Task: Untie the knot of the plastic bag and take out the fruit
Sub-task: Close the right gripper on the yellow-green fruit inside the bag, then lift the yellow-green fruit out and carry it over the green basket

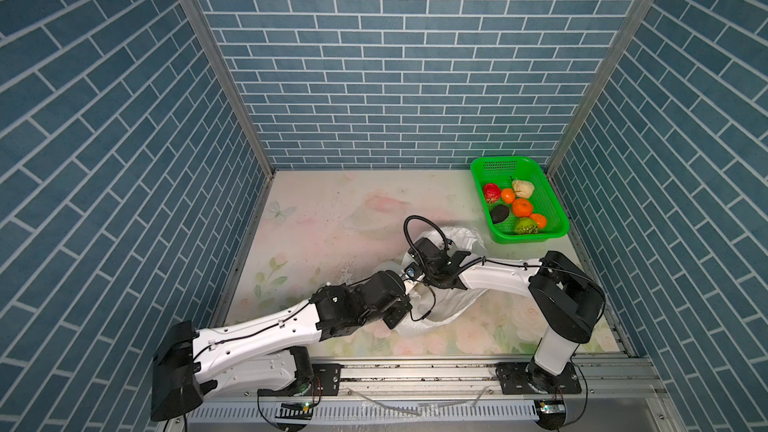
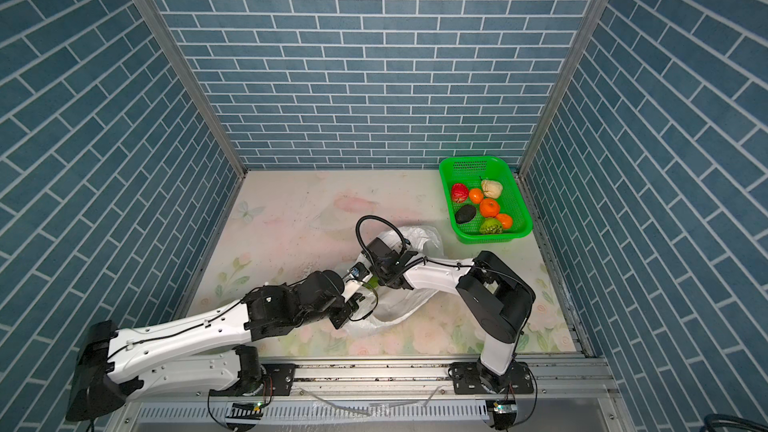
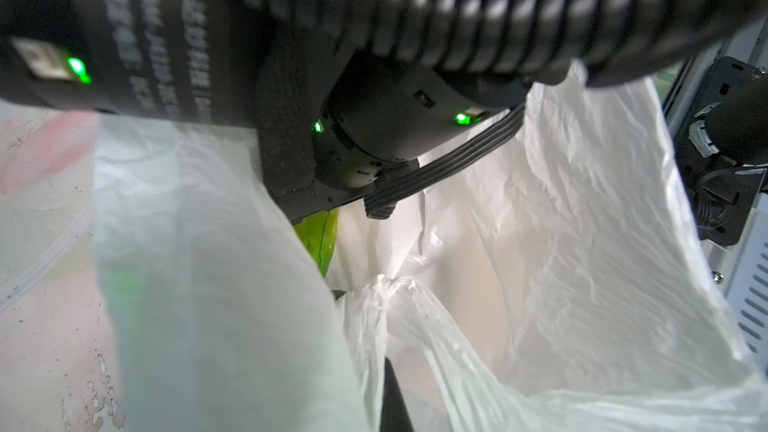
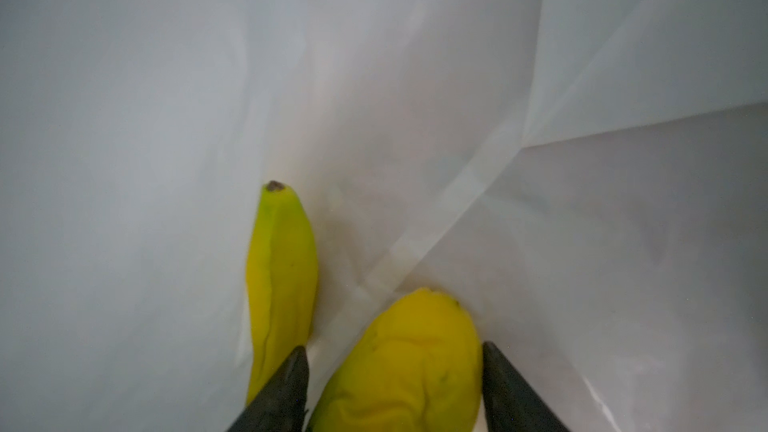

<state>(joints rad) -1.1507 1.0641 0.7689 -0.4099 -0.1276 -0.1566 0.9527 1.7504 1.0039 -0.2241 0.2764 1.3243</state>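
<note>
Pinching the rim of the plastic bag [image 1: 465, 238], the closed left end effector [image 3: 390, 390] holds it on the counter [image 1: 332, 209], lying diagonally towards the green basket [image 1: 498, 164]; inside, the right end effector [image 4: 395, 388] sets half-parted jaws around a yellow fruit [image 4: 407, 347], grip unclear, beside a banana [image 4: 282, 268] pointing lengthwise away

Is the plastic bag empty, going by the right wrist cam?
No: a banana and a second yellow fruit lie inside the plastic bag.

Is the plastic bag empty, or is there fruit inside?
Not empty: the right wrist view shows a banana and a rounder yellow fruit inside the plastic bag, the latter straddled by the right pincer.
</note>
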